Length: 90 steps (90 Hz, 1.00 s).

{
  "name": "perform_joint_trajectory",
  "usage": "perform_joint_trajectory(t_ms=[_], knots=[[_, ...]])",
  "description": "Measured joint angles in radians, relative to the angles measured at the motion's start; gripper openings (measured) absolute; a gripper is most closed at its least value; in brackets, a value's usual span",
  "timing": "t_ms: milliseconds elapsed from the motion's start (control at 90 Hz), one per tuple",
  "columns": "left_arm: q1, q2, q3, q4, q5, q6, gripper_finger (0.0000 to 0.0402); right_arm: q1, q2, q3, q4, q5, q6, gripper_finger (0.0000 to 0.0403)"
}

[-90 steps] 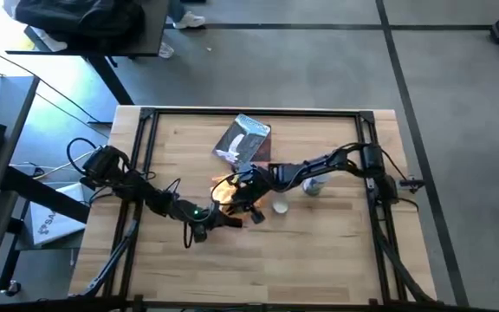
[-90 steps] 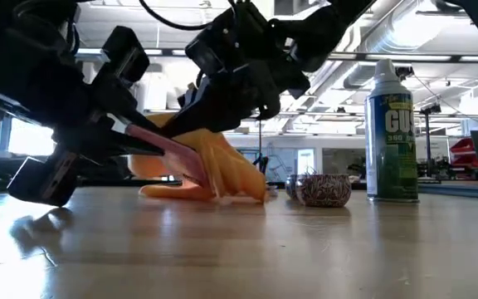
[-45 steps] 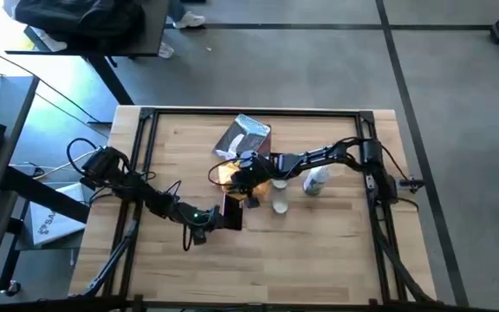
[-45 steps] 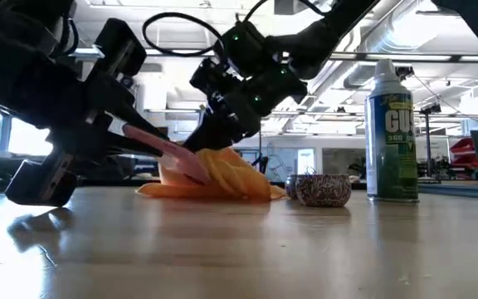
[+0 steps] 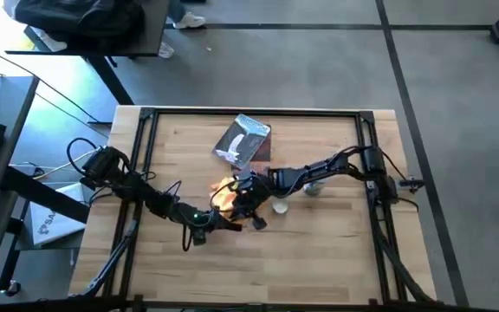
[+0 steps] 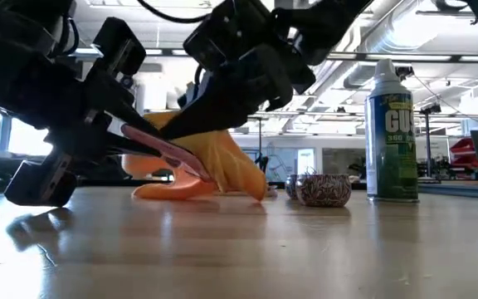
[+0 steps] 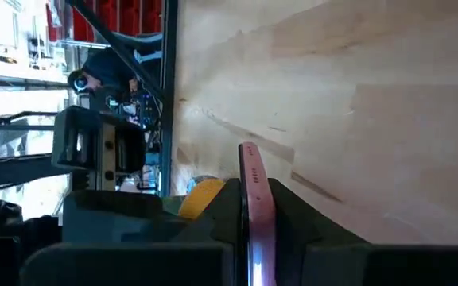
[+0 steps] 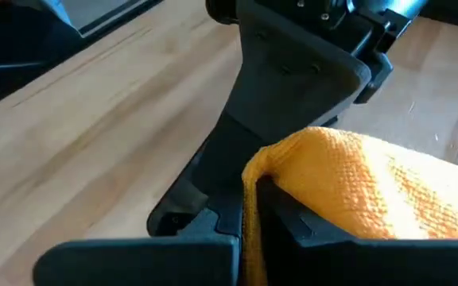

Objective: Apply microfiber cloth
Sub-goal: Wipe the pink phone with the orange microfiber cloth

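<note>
The right gripper [image 5: 243, 198] is clamped on the microfiber cloth [image 6: 214, 162]; the left gripper [image 5: 223, 222] pinches what is probably a pink phone [image 7: 253, 199]. Keep strokes light, cloth flat against it.

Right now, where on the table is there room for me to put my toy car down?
The near strip of the table, in front of both arms, is bare wood. So is the far left corner, beside the packet. The middle is crowded: the right claw grips the microfiber cloth, the left claw holds a thin pink thing, and a spray can and small dish sit close by.
</note>
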Motion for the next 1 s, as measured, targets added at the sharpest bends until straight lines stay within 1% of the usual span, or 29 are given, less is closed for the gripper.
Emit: perform_joint_trajectory(t_ms=[189,300,511,800,900,1000], knots=[[-0.008,0.0,-0.002,-0.003,-0.027,0.125,0.0016,-0.011,0.0,0.011,-0.004,0.081,-0.002,0.0],[-0.011,0.0,-0.002,0.003,-0.038,0.148,0.0016,-0.026,0.0,0.029,-0.012,0.094,-0.035,0.0],[-0.01,0.001,0.003,0.008,-0.044,0.194,0.0016,-0.063,0.001,0.063,-0.01,0.157,-0.043,0.0],[-0.029,0.001,0.014,0.005,-0.075,0.187,0.0017,-0.116,-0.005,0.084,-0.127,0.313,-0.075,0.0],[-0.037,0.001,0.014,0.006,-0.068,0.183,0.0017,-0.135,-0.011,0.084,-0.16,0.347,-0.119,0.0],[-0.041,0.001,0.015,0.006,-0.073,0.208,0.0017,-0.149,-0.031,0.078,-0.225,0.439,-0.188,0.0]])
